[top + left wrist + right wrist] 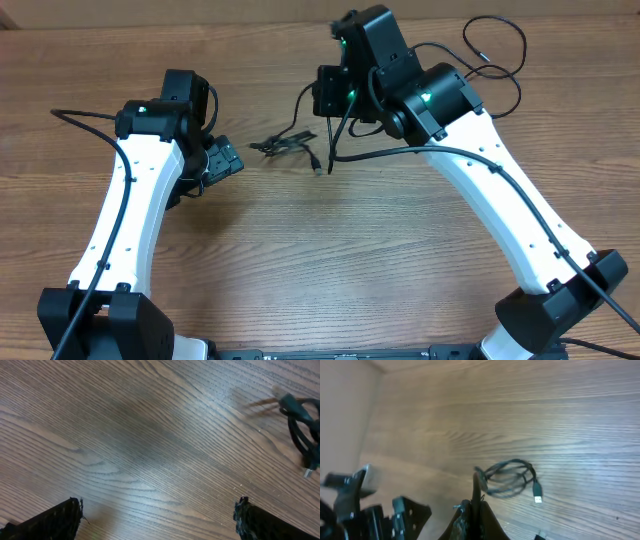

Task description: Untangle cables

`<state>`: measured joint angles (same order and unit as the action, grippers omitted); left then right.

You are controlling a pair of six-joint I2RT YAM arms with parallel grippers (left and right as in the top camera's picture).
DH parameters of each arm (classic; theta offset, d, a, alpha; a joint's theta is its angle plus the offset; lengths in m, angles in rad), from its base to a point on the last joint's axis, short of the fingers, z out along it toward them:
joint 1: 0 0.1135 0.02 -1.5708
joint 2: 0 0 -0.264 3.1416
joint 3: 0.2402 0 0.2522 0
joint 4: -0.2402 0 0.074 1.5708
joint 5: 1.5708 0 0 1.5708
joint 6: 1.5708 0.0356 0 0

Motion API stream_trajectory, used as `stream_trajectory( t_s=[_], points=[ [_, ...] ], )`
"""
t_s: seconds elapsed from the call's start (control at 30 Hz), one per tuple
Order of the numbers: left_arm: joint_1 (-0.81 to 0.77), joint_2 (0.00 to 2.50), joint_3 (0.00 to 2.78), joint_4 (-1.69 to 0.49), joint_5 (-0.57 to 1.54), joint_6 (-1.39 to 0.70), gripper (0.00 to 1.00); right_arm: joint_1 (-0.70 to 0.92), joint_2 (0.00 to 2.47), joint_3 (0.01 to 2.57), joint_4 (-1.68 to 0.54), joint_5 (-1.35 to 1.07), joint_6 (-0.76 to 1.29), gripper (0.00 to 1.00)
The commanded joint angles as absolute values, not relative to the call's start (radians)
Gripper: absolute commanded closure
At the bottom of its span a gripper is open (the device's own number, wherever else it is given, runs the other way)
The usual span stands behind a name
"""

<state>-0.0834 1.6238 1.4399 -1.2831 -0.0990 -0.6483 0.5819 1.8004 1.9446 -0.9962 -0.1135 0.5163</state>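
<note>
step: strand extraction judged | cable bundle [288, 145] hanging from right gripper | right gripper [476, 502] at its 1 o'clock, pinched on a strand | left gripper [222, 158] at 9 o'clock, spread, empty | next: bundle to be held down by left

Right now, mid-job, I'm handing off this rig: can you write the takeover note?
Left gripper: open, empty, over bare table.
Right gripper: shut, apparently pinching one strand that leads to the bundle.
Where: the bundle, small and tangled, hangs above the table between the arms, one plug end sticking out.
Done: one strand gripped.
Left: pull the bundle apart; nothing separated yet.
</note>
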Motion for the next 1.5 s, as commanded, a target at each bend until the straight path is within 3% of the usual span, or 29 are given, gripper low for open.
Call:
stream_trajectory(
  t_s=[0.0,0.07,0.13,0.23,0.33,0.4,0.47,0.6,0.67,0.8,1.1,1.47],
  points=[
    [-0.079,1.633,1.442,-1.282,-0.112,-0.651,0.01,0.58,1.795,1.951,-0.95,-0.285,0.468,0.96],
    [-0.079,1.633,1.442,-1.282,-0.112,-0.651,0.01,0.58,1.795,1.951,-0.912,-0.538,0.307,0.96],
    [-0.079,1.633,1.443,-1.282,-0.112,-0.651,0.01,0.58,1.795,1.951,-0.898,-0.603,0.226,0.96],
    [-0.079,1.633,1.443,-1.282,-0.112,-0.651,0.0,0.58,1.795,1.951,-0.927,-0.362,0.263,0.96],
    [-0.079,1.633,1.443,-1.282,-0.112,-0.651,0.01,0.58,1.795,1.951,-1.004,-0.048,0.442,0.96],
    [-0.079,1.633,1.443,-1.282,-0.112,-0.651,0.0,0.58,1.795,1.951,-1.044,0.017,0.503,0.96],
    [-0.079,1.633,1.442,-1.282,-0.112,-0.651,0.0,0.58,1.795,1.951,-1.053,-0.072,0.484,0.96],
    [-0.079,1.633,1.442,-1.282,-0.112,-0.651,0.0,0.58,1.795,1.951,-1.045,-0.473,0.222,0.96],
    [-0.079,1.633,1.443,-1.282,-0.112,-0.651,0.0,0.58,1.795,1.951,-1.045,-0.475,0.128,0.96],
    [-0.079,1.633,1.442,-1.282,-0.112,-0.651,0.0,0.575,1.794,1.954,-1.026,-0.216,0.317,0.96],
    [-0.079,1.633,1.442,-1.282,-0.112,-0.651,0.0,0.561,1.711,2.107,-0.958,-0.389,0.34,0.96],
    [-0.079,1.633,1.443,-1.282,-0.112,-0.651,0.01,0.562,1.707,2.064,-1.119,-0.178,0.342,0.96]
  ],
)
